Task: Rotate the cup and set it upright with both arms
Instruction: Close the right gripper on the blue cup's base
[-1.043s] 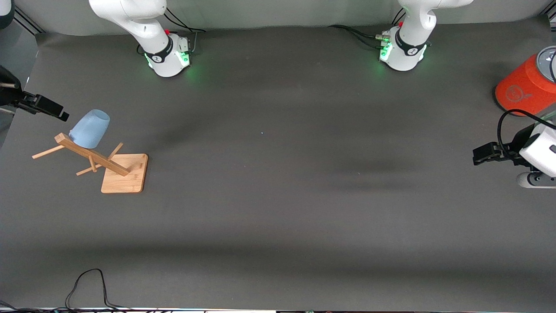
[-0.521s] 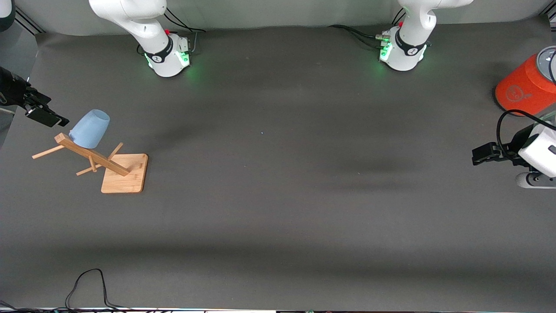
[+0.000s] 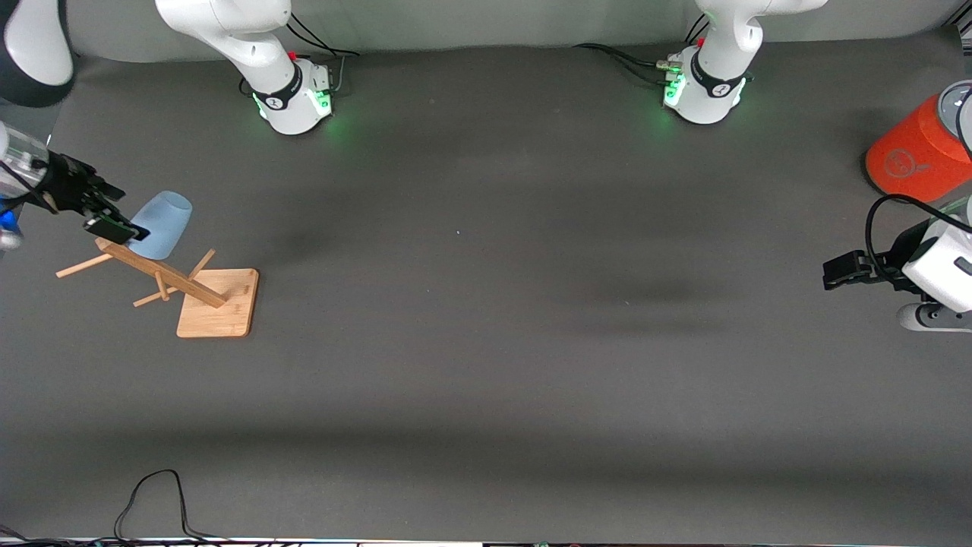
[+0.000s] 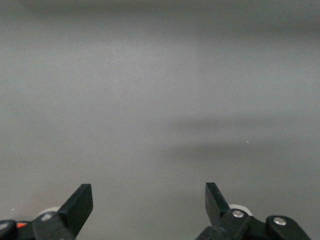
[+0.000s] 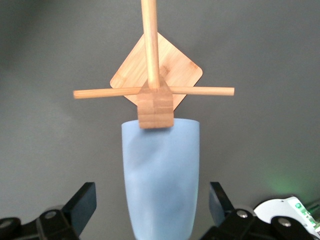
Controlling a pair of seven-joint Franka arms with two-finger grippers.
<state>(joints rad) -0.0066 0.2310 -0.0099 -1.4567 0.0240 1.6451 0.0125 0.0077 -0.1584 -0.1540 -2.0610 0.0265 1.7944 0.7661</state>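
The pale blue cup (image 3: 161,224) hangs mouth-down and tilted on a peg at the top of a wooden rack (image 3: 163,273), at the right arm's end of the table. My right gripper (image 3: 114,211) is open at the cup. In the right wrist view the cup (image 5: 160,175) lies between the spread fingers of that gripper (image 5: 151,196), with a gap on each side. My left gripper (image 3: 835,270) waits open over the left arm's end of the table. The left wrist view shows only bare mat between that gripper's (image 4: 148,197) fingers.
The rack has a square wooden base (image 3: 220,304) and thin side pegs (image 5: 200,91) sticking out. A large orange cylinder with a grey top (image 3: 915,152) stands at the left arm's end. A black cable (image 3: 152,494) loops on the mat near the front edge.
My right gripper has swung in from the table's edge toward the cup and now straddles it. The left arm has barely moved. The cup and rack have stayed put.
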